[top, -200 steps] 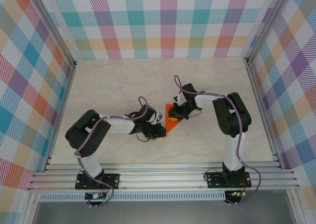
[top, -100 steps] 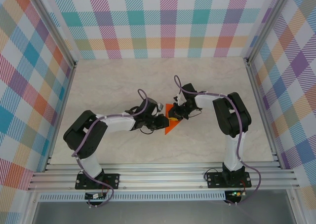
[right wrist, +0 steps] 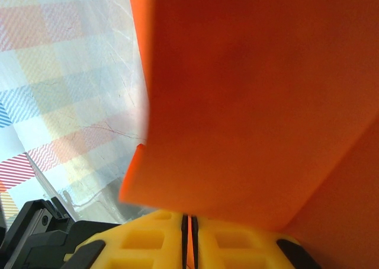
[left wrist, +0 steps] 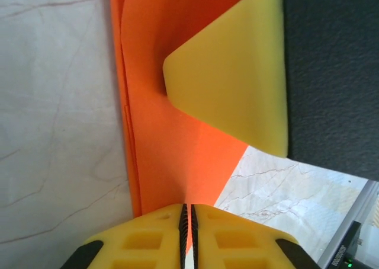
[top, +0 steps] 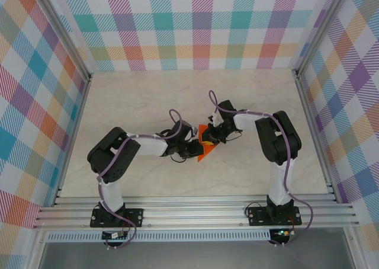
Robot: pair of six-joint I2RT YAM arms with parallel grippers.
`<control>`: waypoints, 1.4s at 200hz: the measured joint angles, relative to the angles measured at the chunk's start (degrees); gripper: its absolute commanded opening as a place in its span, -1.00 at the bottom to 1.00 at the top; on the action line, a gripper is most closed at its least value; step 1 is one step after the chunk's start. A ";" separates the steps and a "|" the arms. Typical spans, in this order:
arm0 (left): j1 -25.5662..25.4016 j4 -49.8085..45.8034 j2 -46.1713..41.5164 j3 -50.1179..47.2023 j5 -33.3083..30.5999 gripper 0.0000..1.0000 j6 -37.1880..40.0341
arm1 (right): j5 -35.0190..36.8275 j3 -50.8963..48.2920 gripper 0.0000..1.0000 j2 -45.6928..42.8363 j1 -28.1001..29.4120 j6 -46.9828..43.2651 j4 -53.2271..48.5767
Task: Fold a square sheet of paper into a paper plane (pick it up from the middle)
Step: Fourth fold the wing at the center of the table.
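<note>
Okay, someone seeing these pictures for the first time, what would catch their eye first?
The bright orange paper, partly folded, stands out first at the middle of the pale marbled table. The left gripper and right gripper meet there from either side, the right with its jaws shut on the paper, the left with its jaws still slightly open. Around them, pastel plaid walls frame the scene.
</note>
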 measured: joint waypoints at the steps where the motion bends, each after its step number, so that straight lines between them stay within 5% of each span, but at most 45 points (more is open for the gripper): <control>1: 0.00 -0.11 0.02 0.02 -0.04 -0.78 0.04 | 0.00 0.02 -0.72 -0.02 0.00 0.02 -0.02; 126: 0.00 -0.90 0.28 0.17 -0.42 -0.89 0.59 | 2.08 -3.45 -0.71 -10.75 -2.19 1.51 2.03; 206: 0.00 -1.20 0.35 0.35 -0.37 -0.89 0.61 | 1.70 -5.68 -0.72 -4.04 1.68 1.73 3.19; 280: 0.00 1.09 0.39 -0.98 -0.39 -0.96 0.59 | 1.40 2.43 -0.72 0.50 0.39 1.60 -4.33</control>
